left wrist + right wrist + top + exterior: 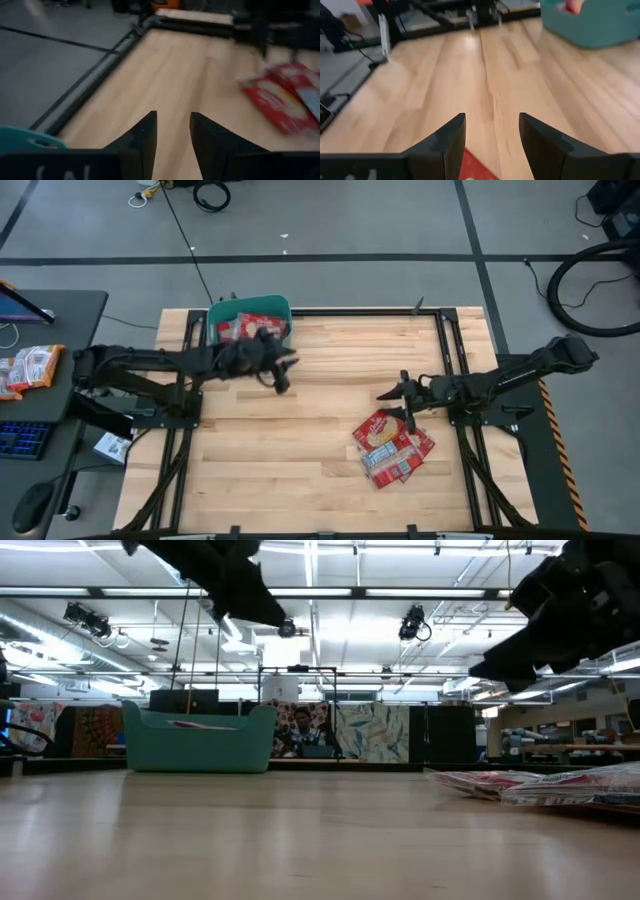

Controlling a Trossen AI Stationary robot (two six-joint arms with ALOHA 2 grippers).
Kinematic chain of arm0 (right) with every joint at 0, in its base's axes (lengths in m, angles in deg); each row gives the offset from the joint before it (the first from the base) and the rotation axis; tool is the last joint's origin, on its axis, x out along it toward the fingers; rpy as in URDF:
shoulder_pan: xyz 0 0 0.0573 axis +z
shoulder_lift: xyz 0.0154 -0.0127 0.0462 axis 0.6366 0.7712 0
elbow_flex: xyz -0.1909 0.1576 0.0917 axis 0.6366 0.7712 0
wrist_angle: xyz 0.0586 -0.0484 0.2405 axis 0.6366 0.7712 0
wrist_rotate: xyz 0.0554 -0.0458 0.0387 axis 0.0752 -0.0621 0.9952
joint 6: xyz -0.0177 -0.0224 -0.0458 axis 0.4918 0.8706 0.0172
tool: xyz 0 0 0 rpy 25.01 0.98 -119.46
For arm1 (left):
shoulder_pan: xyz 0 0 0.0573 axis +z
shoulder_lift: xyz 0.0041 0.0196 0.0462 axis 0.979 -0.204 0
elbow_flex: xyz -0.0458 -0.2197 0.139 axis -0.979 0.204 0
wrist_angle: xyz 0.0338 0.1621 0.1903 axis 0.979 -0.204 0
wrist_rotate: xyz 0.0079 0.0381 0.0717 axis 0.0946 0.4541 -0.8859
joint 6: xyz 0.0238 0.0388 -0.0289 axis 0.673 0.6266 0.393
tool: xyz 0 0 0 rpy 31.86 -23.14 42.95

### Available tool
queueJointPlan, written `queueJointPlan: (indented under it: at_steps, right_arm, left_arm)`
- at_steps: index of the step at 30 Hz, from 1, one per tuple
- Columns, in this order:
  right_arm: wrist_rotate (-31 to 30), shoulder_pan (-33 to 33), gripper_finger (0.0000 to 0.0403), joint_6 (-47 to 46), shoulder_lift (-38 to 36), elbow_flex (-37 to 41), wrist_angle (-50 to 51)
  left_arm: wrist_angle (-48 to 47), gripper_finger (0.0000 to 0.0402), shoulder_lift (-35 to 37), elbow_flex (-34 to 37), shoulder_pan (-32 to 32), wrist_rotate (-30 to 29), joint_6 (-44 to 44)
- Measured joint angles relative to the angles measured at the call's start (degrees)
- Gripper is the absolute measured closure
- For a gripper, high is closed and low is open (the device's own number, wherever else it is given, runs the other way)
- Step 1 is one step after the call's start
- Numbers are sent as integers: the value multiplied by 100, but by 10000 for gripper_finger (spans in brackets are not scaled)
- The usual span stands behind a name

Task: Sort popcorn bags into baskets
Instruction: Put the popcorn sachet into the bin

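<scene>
Teal basket (pixel 250 307) sits at the far left part of the wooden table (pixel 320 460), against the far frame rail. Red popcorn bags (pixel 243 327) lie inside it; in the low view one packet edge shows just above the basket rim (pixel 197 723).

Left gripper (pixel 282 372) is stretched out from the left side, raised above the table just on the near-right side of the basket. Left wrist view: fingers (pixel 141 142) parted by a narrow gap, nothing between them, bare wood below. Basket rim (pixel 25 138) shows at the frame edge beside them.

Loose pile of popcorn bags (pixel 392 446) lies flat on the near right part of the table, several packets overlapping, well apart from the basket. Low view shows this pile (pixel 560 785) as a thin stack on the wood.

Right gripper (pixel 393 393) hangs above the table at the far-left edge of that pile. Right wrist view: fingers (pixel 446 142) partly open, holding nothing; a red packet corner (pixel 475 170) shows beneath the gap. Basket (pixel 592 20) visible far across the table.
</scene>
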Motion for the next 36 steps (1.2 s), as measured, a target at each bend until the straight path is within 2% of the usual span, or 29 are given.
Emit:
queueJointPlan:
  at_steps: [5, 13, 19, 26, 30, 36]
  right_arm:
    - [-259, 362, 214, -313, 727, -616, 669]
    - [-370, 924, 214, -771, 1863, -2222, 3120]
    - [-235, 1574, 214, -1271, 2707, -3217, 4398]
    - [-795, 2632, 214, -2119, 3726, -4407, 5853]
    - [-1150, 3216, 214, -2329, 4336, -4938, 6361]
    - [-1189, 3761, 214, -2331, 5154, -5478, 6796]
  left_arm:
    - [459, 285, 11, 416, -594, -134, -24]
    - [1974, 285, 15, 1328, -1208, -330, 22]
    - [1926, 285, 12, 1486, -1418, -317, -61]
    - [1960, 285, 10, 1490, -1456, -319, -75]
    - [1954, 285, 10, 1490, -1456, -319, -75]
    - [1907, 285, 8, 1490, -1454, -324, -77]
